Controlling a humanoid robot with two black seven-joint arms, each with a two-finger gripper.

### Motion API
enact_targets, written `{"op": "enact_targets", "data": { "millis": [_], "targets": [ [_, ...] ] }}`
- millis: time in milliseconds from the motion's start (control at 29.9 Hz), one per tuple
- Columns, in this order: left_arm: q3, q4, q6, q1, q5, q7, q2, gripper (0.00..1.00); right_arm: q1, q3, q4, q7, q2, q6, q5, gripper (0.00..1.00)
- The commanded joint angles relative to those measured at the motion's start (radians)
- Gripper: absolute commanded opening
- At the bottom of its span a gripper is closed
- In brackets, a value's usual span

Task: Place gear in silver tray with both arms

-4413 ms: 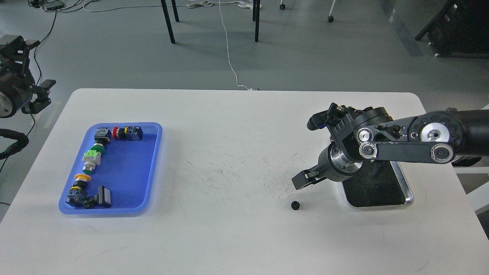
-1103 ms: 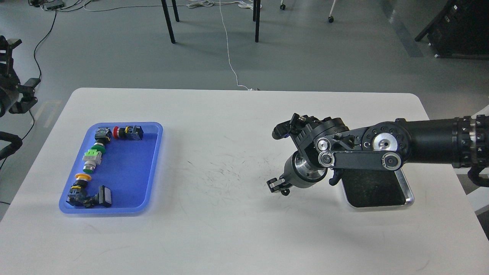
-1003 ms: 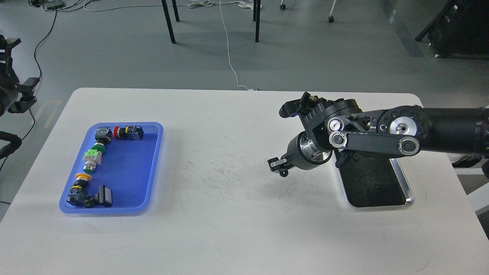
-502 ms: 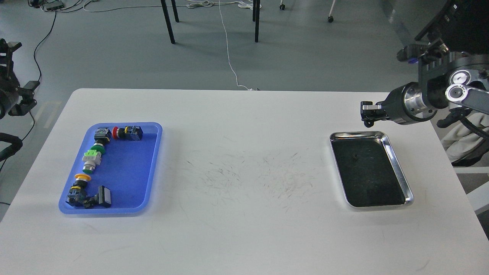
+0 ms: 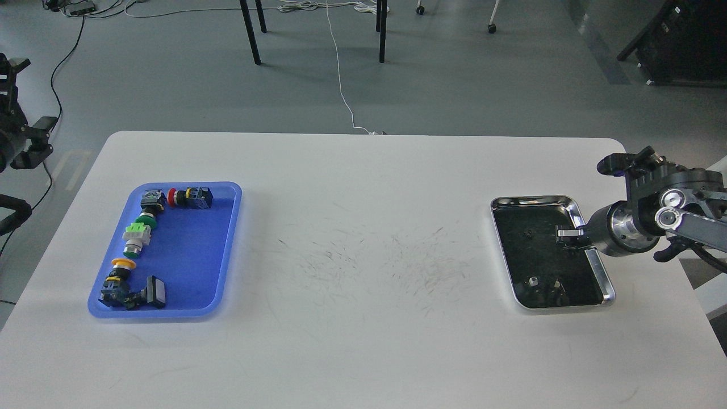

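A: What lay nearest, on the gripper's side?

B: The silver tray (image 5: pixel 595 267), on the white table (image 5: pixel 352 341). Its near end sat just below the right gripper (image 5: pixel 568 234), and its dark bottom mirrored small bright shapes there.

A: And the gripper itself?

B: It reached in from the right over the tray's right part, fingers pointing left above the dark bottom. One pale fingertip (image 5: pixel 565 232) showed clearly; the rest merged with the tray's black surface, so I could not tell how far apart the fingers stood, nor whether the gear was between them. I could not make out the gear anywhere for certain.

A: Further off?

B: Far to the gripper's left, across a scuffed patch of table, sat the blue tray (image 5: pixel 224 272) with its row of coloured switches (image 5: pixel 138 236). Beyond that, off the table's left edge, the left gripper (image 5: pixel 34 142) hung over the floor, too dark to read.
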Motion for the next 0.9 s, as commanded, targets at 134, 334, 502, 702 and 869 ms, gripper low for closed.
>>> {"op": "enact_targets", "data": {
  "millis": [134, 334, 502, 702, 869],
  "targets": [
    [0.0, 0.0, 0.0, -0.002, 0.0, 0.0, 0.0, 0.98, -0.043, -0.001, 0.003, -0.001, 0.038, 0.0, -0.002, 0.06],
    [0.0, 0.001, 0.0, -0.01, 0.002, 0.002, 0.0, 0.98, -0.066, -0.001, 0.003, -0.001, 0.049, 0.0, -0.012, 0.1],
    [0.001, 0.012, -0.002, -0.019, 0.003, 0.003, -0.001, 0.98, -0.063, -0.001, 0.001, -0.001, 0.057, 0.0, -0.019, 0.37],
    [0.002, 0.026, -0.002, -0.03, 0.003, 0.003, -0.001, 0.98, -0.052, 0.003, 0.001, -0.001, 0.058, 0.0, -0.016, 0.6],
    [0.002, 0.029, -0.003, -0.03, 0.015, 0.003, -0.003, 0.98, -0.044, 0.049, 0.001, 0.0, 0.054, 0.0, -0.008, 0.82]
  ]
}}
